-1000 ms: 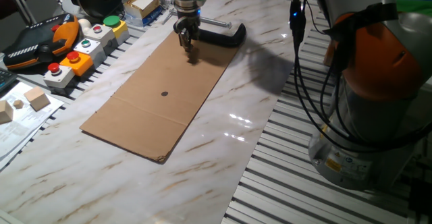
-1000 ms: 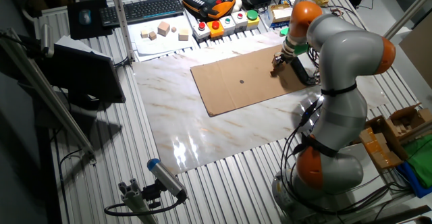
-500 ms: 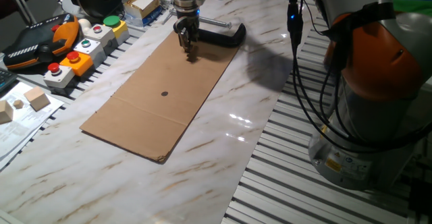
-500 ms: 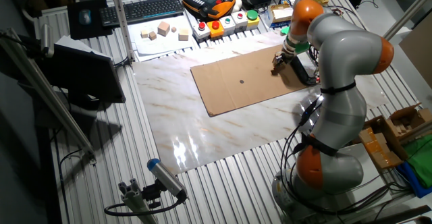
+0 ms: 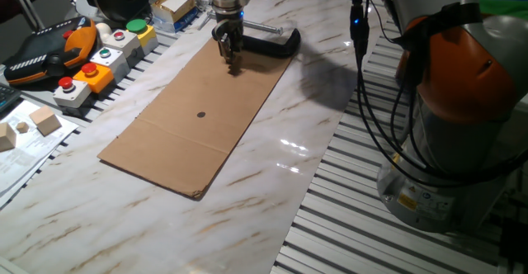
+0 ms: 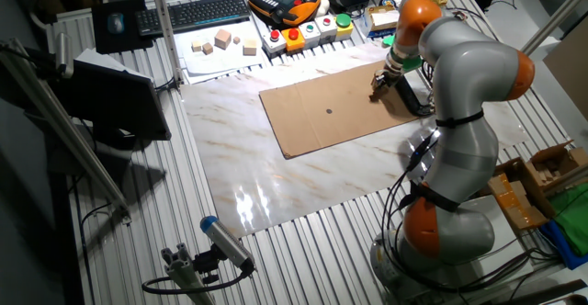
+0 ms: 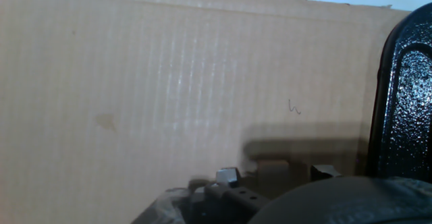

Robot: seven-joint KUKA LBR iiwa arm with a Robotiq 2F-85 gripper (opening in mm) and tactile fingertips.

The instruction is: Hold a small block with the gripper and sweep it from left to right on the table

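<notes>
Now the fingers point(image 7: 272, 175) close around the small block point(image 7: 271, 171) on the cardboard point(image 5: 198, 109); clamp point(image 7: 403, 102) just beside. Keep grip firm, height constant, sweep flat across the counter point(image 5: 313, 117).

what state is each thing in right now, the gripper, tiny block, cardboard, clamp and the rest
black two-finger gripper: pointing down, fingertips low over the cardboard's far end, still open, closing on the block
tiny tan wooden block: between the fingers, not yet held
flat brown cardboard sheet: lying flat on the marble table
black C-clamp: lying on its side beside the cardboard
larger pale wooden blocks: loose on paper, untouched
</notes>
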